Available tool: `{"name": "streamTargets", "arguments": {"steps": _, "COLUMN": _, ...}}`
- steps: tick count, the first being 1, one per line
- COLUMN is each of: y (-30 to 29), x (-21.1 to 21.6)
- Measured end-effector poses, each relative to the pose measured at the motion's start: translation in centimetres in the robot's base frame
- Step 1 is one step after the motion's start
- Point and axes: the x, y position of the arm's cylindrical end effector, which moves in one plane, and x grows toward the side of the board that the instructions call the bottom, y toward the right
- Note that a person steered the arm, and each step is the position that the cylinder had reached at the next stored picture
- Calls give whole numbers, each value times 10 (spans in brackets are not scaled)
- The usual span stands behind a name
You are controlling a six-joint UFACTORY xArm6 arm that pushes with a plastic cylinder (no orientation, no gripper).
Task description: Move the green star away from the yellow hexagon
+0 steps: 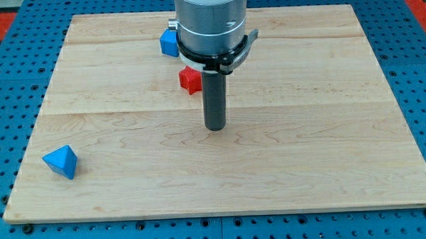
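Observation:
No green star and no yellow hexagon show in the camera view; the arm's grey body covers part of the board's top middle and may hide blocks there. My tip [215, 126] stands on the wooden board near its middle. A red block [189, 79] lies just up and to the left of the tip, a short gap away. A blue block [169, 43] sits further up, partly hidden by the arm's body. A blue triangular block [62, 162] lies far to the left, near the board's bottom left corner.
The wooden board [328, 151] rests on a blue perforated table [6, 84]. The arm's grey cylinder [211, 20] rises over the board's top middle.

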Motion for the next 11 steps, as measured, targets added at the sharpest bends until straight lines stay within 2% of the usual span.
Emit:
{"name": "streamTargets", "arguments": {"steps": 1, "y": -74, "x": -3}}
{"name": "streamTargets", "arguments": {"steps": 2, "y": -124, "x": -59}}
{"name": "streamTargets", "arguments": {"steps": 3, "y": -157, "x": -155}}
{"name": "streamTargets", "arguments": {"steps": 4, "y": -127, "x": -205}}
{"name": "streamTargets", "arguments": {"steps": 5, "y": -43, "x": -236}}
{"name": "streamTargets", "arguments": {"steps": 6, "y": 5, "x": -232}}
{"name": "streamTargets", "arguments": {"steps": 7, "y": 8, "x": -221}}
{"name": "streamTargets", "arguments": {"steps": 8, "y": 41, "x": -202}}
{"name": "streamTargets", "arguments": {"steps": 9, "y": 82, "x": -209}}
{"name": "streamTargets", "arguments": {"steps": 11, "y": 143, "x": -195}}
